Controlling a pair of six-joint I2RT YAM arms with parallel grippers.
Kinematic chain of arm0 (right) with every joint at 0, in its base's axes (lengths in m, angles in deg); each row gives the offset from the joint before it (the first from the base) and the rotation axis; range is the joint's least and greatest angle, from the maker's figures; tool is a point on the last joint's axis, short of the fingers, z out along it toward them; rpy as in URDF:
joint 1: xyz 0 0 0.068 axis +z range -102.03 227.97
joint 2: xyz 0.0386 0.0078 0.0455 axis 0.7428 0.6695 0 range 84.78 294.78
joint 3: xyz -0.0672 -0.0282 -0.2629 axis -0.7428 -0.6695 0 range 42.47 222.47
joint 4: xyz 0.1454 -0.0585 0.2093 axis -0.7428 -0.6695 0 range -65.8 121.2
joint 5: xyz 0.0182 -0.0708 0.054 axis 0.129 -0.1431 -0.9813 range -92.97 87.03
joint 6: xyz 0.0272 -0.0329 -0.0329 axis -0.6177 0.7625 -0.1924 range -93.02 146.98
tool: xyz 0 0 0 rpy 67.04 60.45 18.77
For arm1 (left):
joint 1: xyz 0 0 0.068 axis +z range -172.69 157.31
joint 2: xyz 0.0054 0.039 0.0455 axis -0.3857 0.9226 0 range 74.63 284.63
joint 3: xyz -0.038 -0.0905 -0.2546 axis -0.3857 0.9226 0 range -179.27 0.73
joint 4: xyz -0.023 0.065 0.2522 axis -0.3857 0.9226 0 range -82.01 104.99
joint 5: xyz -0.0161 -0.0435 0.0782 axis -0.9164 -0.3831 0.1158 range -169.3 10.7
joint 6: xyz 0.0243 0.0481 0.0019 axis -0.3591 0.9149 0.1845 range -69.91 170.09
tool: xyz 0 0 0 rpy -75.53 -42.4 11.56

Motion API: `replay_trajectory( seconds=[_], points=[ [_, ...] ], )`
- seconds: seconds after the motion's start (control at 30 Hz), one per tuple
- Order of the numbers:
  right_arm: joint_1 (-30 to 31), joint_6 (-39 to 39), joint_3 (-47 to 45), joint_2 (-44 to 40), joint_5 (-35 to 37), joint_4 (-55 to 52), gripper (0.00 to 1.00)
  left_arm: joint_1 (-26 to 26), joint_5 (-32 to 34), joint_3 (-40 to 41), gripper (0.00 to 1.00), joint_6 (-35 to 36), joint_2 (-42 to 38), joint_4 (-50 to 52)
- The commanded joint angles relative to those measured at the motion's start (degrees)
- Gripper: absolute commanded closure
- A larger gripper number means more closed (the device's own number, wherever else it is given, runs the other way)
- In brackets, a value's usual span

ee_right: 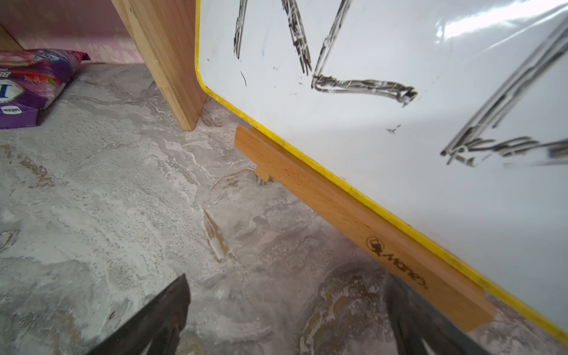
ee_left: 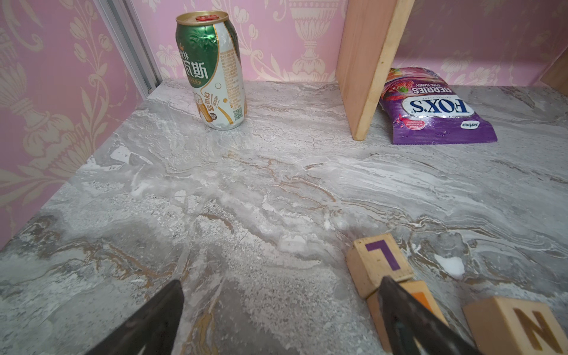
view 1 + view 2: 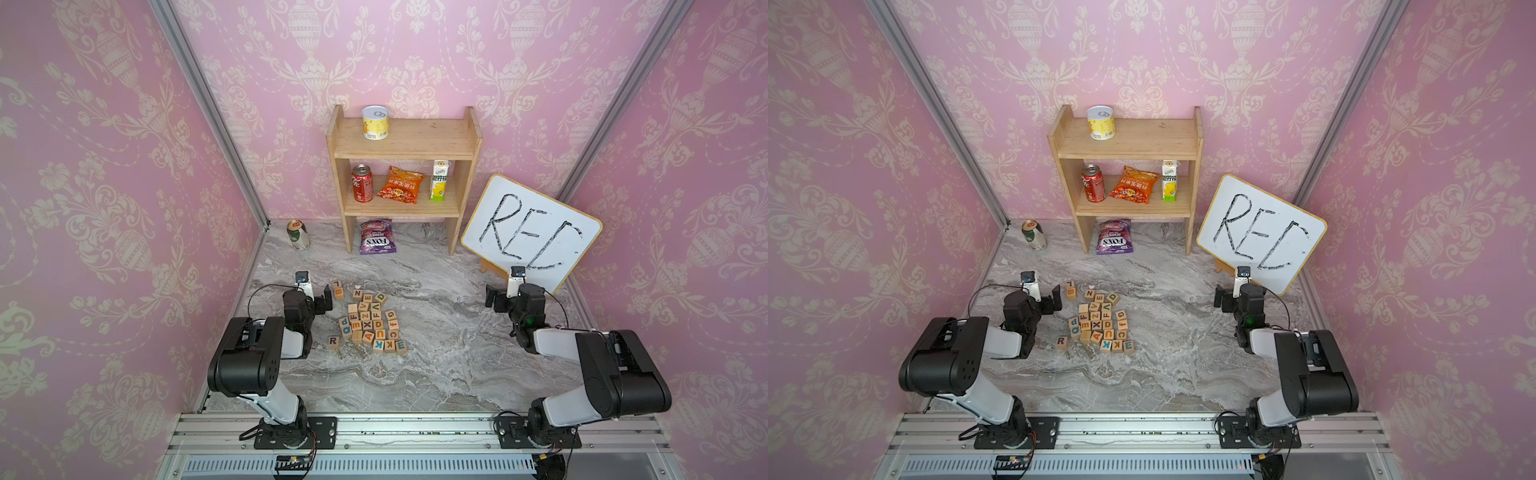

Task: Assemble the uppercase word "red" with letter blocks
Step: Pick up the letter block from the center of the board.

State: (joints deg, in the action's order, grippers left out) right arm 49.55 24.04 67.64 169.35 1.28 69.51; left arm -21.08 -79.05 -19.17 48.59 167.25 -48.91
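Observation:
The letter blocks [image 3: 368, 322] [image 3: 1098, 322] lie in a loose cluster on the marble table, left of centre, in both top views. An R block [image 3: 333, 341] sits apart at the near left. An E block [image 3: 401, 345] marks the near right corner, and a green D block [image 3: 380, 297] is at the far side. My left gripper [image 3: 325, 300] [image 2: 281, 281] stands open just left of the cluster, beside the L block [image 2: 379, 261] and the N block [image 2: 519, 325]. My right gripper [image 3: 491, 299] [image 1: 287, 279] is open over bare table, far right of the blocks.
A whiteboard [image 3: 532, 232] with black handwriting leans on a wooden stand [image 1: 338, 203] right beside the right gripper. A wooden shelf [image 3: 403, 166] holding cans and snacks stands at the back. A green can [image 2: 212, 70] and a purple candy bag [image 2: 430, 107] sit on the table.

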Motion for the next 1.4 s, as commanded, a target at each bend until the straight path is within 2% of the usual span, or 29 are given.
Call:
replay_trajectory(
  seconds=[0.0, 0.07, 0.37, 0.57, 0.87, 1.07, 1.37],
  points=[
    [-0.08, -0.23, 5.97, -2.95, 1.69, -11.58, 0.00, -0.47, 3.23, -1.34, 0.01, 1.50, -3.34, 4.49],
    [0.07, -0.98, 8.22, -3.81, 1.03, -17.73, 0.00, -0.47, 3.53, -2.25, 0.01, 1.42, -5.03, 7.78],
    [3.71, -2.45, 8.56, -11.19, 2.95, -27.97, 0.00, -0.54, 4.48, -9.92, 0.01, 1.51, -16.02, 30.68],
    [6.01, -3.95, 11.27, -17.01, 2.29, -37.89, 0.00, -1.00, 4.11, -15.69, 0.01, -1.21, -21.62, 46.80],
    [11.04, -8.06, 18.14, -22.54, -0.63, -51.87, 0.00, -6.82, 8.63, -23.48, 0.01, -5.19, -25.68, 66.19],
    [15.90, -9.26, 23.15, -23.70, -0.42, -62.09, 0.00, -9.51, 12.17, -25.14, 0.01, -12.58, -28.12, 73.89],
    [22.09, -12.88, 29.01, -23.39, -5.56, -72.19, 0.00, -13.28, 12.97, -25.58, 0.01, -20.54, -32.34, 86.37]
  ],
)
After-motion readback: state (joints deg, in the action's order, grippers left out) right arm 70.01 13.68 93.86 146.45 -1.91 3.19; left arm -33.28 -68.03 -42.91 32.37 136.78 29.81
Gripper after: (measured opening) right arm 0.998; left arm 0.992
